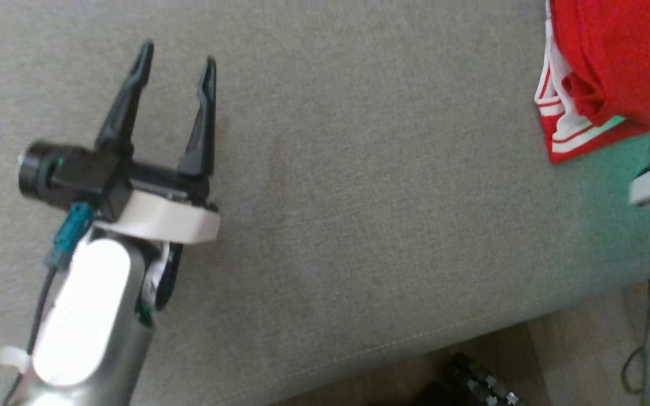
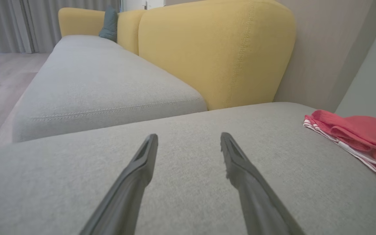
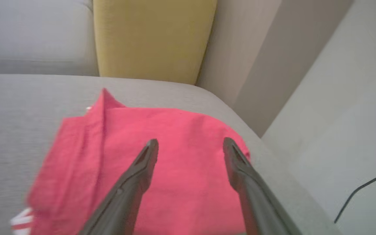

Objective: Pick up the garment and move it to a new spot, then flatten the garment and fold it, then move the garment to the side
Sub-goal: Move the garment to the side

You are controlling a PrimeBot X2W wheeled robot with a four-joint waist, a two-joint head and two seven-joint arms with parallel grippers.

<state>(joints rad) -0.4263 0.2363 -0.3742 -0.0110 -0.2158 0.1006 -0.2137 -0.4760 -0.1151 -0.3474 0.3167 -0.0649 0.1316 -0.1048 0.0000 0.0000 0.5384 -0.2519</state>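
Observation:
The garment point(image 1: 613, 62) is red with white stripes and lies folded at the far right end of the grey sofa seat point(image 1: 359, 197). In the left wrist view the garment point(image 2: 361, 137) sits far to the right. In the right wrist view the garment point(image 3: 162, 156) lies just below my right gripper point(image 3: 190, 143), whose jaws are open and hold nothing. My left gripper point(image 1: 177, 57) hovers open over the bare seat at the left, well apart from the garment. In the left wrist view my left gripper point(image 2: 189, 138) points along the seat with nothing between its fingers.
Yellow backrest cushions point(image 2: 214, 52) stand behind the seat, and a second grey seat point(image 2: 93, 85) stretches away beyond. The seat's front edge point(image 1: 415, 344) drops to a wooden floor point(image 1: 573, 355). A pale wall point(image 3: 338, 98) with a dark cable point(image 3: 361, 189) stands beside the sofa's right end.

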